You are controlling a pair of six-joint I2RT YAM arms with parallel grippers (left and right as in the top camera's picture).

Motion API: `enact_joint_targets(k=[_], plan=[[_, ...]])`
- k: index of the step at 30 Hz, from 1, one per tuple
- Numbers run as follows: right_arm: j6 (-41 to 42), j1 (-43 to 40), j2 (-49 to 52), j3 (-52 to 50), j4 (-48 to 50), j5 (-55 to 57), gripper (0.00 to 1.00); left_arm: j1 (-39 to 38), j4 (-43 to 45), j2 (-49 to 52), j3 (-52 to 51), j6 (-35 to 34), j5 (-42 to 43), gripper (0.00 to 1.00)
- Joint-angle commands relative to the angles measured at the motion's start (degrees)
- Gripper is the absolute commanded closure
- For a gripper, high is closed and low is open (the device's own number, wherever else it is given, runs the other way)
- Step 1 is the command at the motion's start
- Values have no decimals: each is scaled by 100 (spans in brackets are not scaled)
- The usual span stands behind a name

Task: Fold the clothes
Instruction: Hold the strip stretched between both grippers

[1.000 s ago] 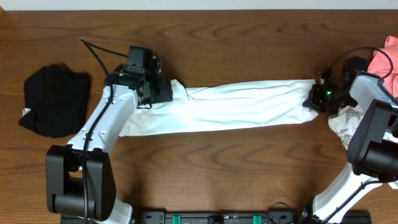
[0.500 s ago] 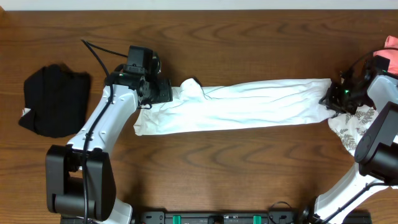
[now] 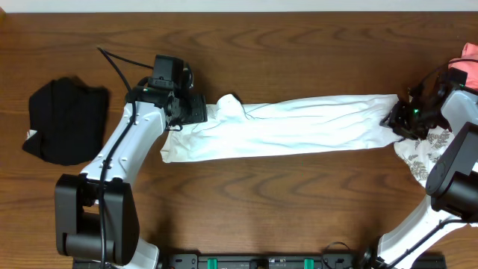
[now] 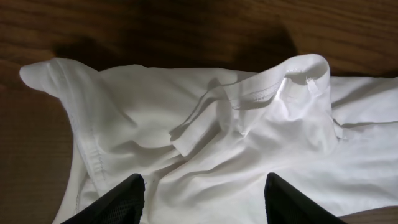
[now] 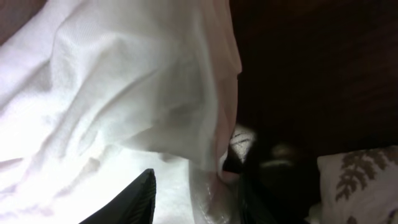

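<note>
A black garment lies at the left of the worktop. The left tool, fingers spread, sits over the collar end of the white T-shirt, which stretches lengthwise left to right. The right tool sits part open at its far end beside leaf-patterned cloth.

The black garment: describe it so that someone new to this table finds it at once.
On the wooden table, a long white T-shirt stretches across the middle. Past its left end, at the table's far left, the black garment lies alone in a crumpled heap. It is the only dark cloth; the pink cloth and the leaf-patterned cloth sit at the right edge.
</note>
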Motion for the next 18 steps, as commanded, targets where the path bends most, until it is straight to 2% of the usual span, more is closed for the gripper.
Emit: enact_joint_targets(k=[1, 7, 15, 18], plan=[[442, 17, -59, 87, 28, -33, 59, 9, -17, 11, 63, 7, -70, 37], [1161, 59, -57, 85, 267, -116, 57, 9, -17, 11, 63, 9, -68, 38], [1340, 201, -39, 83, 520, -321, 57, 9, -17, 11, 63, 9, -70, 37], [1340, 273, 9, 83, 518, -319, 60, 9, -17, 11, 63, 9, -68, 37]])
